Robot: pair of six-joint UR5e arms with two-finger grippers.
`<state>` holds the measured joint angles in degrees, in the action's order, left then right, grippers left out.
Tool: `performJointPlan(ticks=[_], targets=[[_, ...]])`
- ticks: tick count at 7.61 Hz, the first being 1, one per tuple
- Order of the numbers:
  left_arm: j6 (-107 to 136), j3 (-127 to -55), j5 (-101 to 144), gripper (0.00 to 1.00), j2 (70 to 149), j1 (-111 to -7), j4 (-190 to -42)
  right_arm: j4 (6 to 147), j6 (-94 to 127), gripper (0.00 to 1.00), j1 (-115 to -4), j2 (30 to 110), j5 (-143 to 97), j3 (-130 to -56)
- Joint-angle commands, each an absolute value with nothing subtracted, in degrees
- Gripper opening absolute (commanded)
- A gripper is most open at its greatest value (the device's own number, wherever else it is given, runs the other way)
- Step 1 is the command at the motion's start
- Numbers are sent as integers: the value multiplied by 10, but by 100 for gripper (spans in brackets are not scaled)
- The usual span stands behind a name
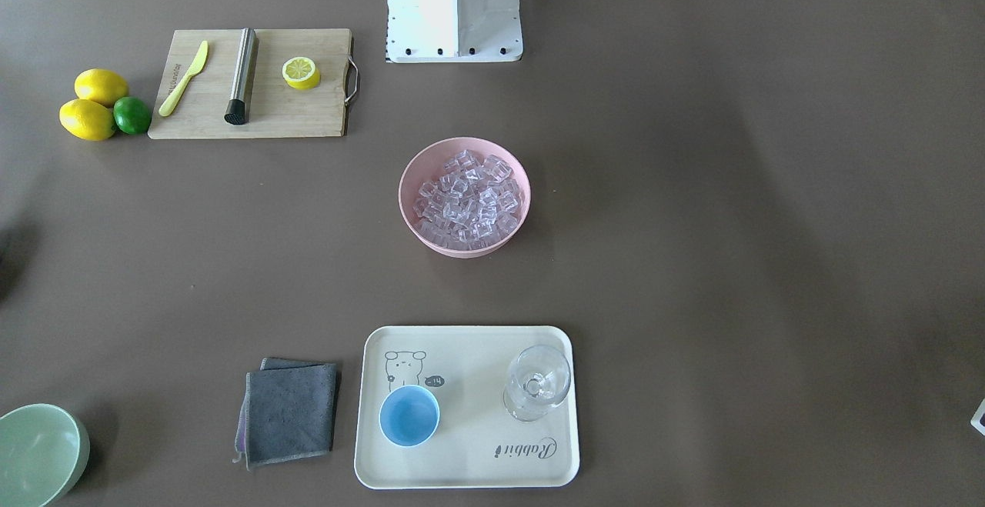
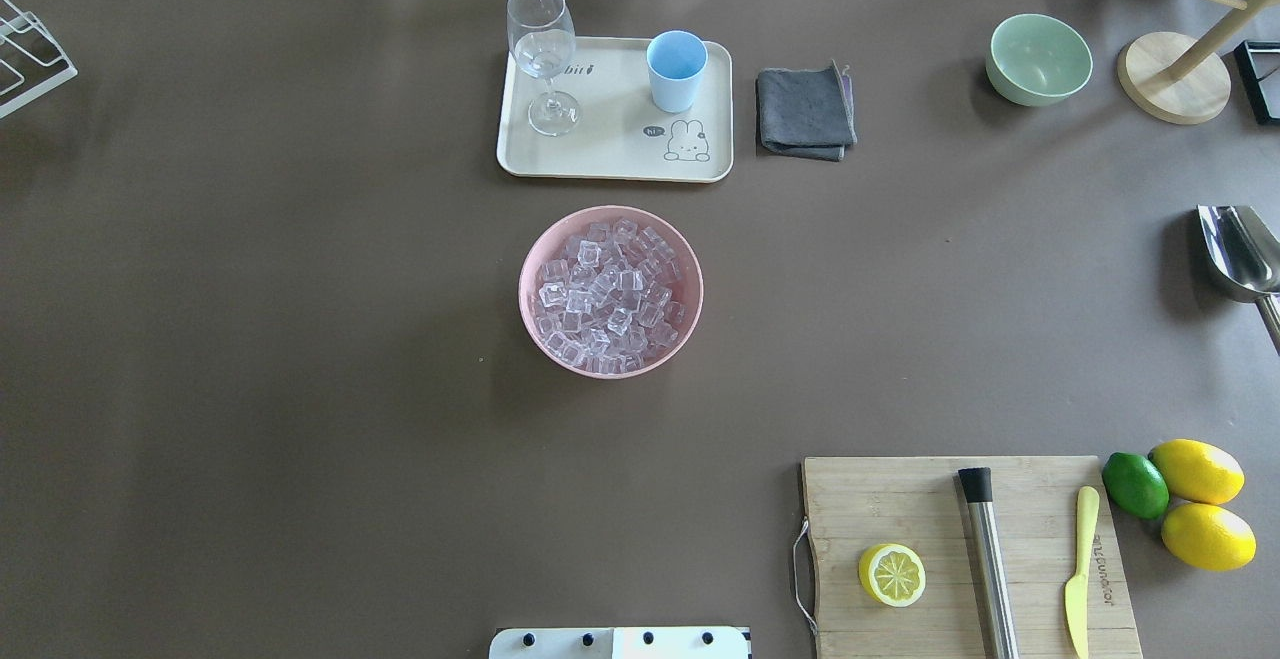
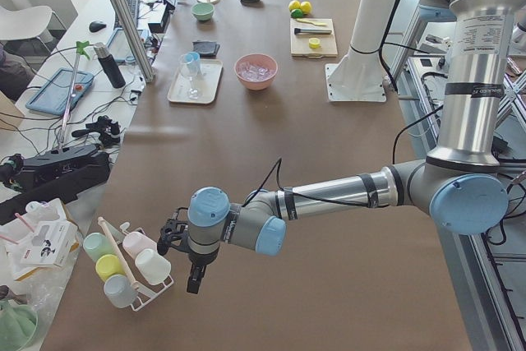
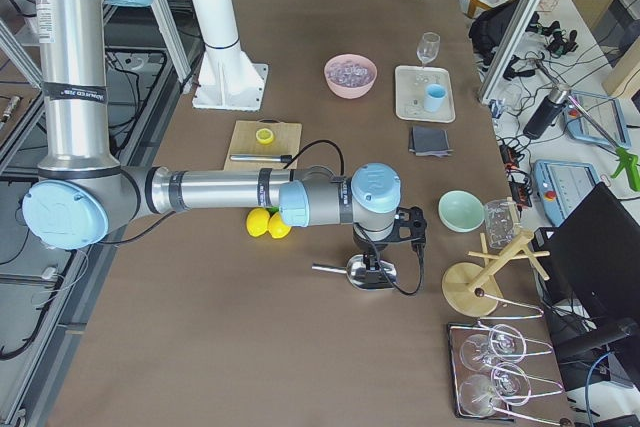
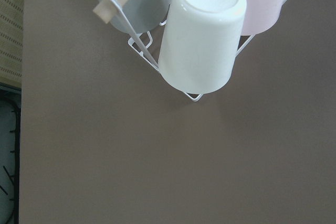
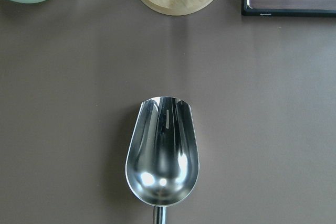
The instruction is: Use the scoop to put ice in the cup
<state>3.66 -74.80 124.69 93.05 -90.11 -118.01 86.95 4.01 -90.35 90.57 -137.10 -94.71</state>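
Note:
The ice fills a pink bowl at the table's middle. The light-blue cup stands upright on a cream tray. The silver scoop lies on the table at the right edge, its handle toward the robot. In the right wrist view its trough is directly below. My right gripper hangs over the scoop; I cannot tell if it is open or shut. My left gripper hangs at the table's far left end by a cup rack; I cannot tell its state.
A stemmed glass shares the tray. A grey cloth, a pale green bowl and a wooden stand are at the far right. A cutting board holds a lemon half, steel cylinder and knife; lemons lie beside it.

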Motion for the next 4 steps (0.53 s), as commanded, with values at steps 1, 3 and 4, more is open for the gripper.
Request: performJointPlan(ticks=[1,3,4], targets=[[37,-768,1305,99,932,-905,-1138,911,15,100,-904,907,-1369,-960],[37,-823,1309,99,931,-904,-1041,911,15,100,-904,917,-1362,-959],[36,-828,1309,99,933,-903,-1031,910,18,100,-903,917,-1361,-968]])
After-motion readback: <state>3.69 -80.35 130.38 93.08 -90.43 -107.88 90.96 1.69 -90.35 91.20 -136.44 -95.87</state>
